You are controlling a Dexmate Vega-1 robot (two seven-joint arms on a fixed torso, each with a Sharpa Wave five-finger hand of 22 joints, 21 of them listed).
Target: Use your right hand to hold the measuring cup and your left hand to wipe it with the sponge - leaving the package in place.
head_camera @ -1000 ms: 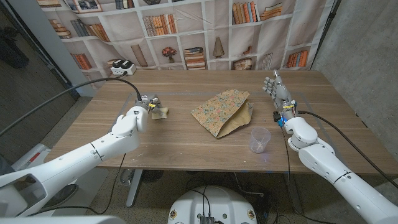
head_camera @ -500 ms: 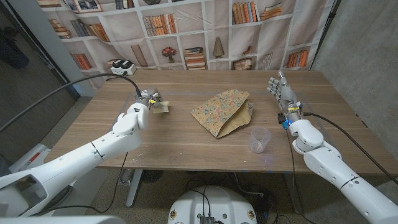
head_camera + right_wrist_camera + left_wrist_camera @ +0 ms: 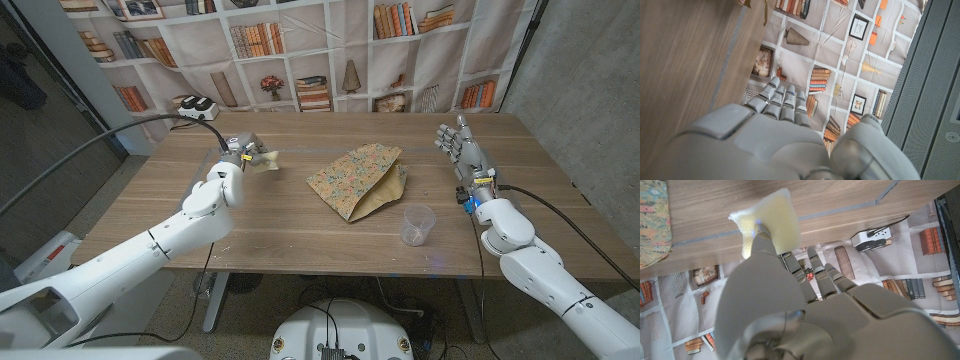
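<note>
Since a second ago our left hand [image 3: 240, 160] has carried the sponge [image 3: 263, 160] a little up and toward the package [image 3: 358, 178], and our right hand [image 3: 462, 148] has drifted further from the package, toward the worktop's right edge.

Going left to right from the package: well to its left, our left hand pinches the sponge between its fingers [image 3: 767, 240], lifted just off the worktop [image 3: 270, 225]; the left wrist view shows the pale yellow sponge [image 3: 771, 221] gripped at its edge. The package lies untouched at the middle, as the task wants. Just below and right of it stands the cup [image 3: 417, 224], clear and upright, held by nothing. Further right, our right hand hangs with fingers [image 3: 782, 102] released and spread, empty, well apart from the cup.

So we judge one part done: the sponge is in hand. Still left: taking the cup with the right hand, bringing the sponge across, and wiping.

The worktop is wood-grained, with faint tape lines. Behind it hangs a printed bookshelf backdrop [image 3: 300, 45]; a small white device [image 3: 195, 106] sits at the worktop's back, left of the package.
</note>
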